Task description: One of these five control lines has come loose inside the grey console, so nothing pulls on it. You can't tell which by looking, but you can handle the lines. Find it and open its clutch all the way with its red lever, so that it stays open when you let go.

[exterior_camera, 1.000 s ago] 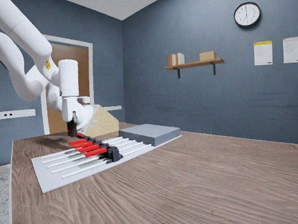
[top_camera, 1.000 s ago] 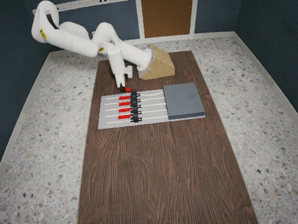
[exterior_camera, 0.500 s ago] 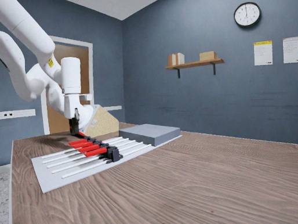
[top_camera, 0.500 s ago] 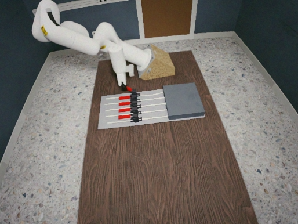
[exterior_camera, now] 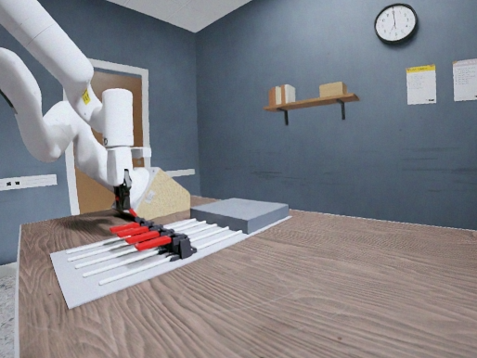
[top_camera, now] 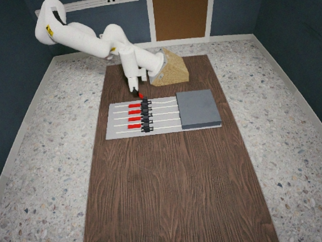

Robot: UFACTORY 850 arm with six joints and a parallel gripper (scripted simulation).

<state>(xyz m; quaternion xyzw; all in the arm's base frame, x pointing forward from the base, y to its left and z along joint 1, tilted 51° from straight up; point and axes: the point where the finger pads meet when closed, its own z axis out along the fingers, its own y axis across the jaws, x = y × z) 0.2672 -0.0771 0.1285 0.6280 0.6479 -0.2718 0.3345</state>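
Gripper (top_camera: 135, 91) clamped on raised red lever (top_camera: 140, 94), board's 12 o'clock edge | fingertips hide lever end | lines enter console (top_camera: 198, 108)

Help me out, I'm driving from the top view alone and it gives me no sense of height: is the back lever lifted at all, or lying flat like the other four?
Observer: Lifted. In the exterior view the back lever slopes up into the closed jaws, while the other four levers lie flat.
Operator: Fully open, then?
Observer: It doesn't look so. From the side it is tilted, well short of upright.
Operator: Are the jaws touching the board?
Observer: No. Their tips sit above the grey board, at the lever's raised end.
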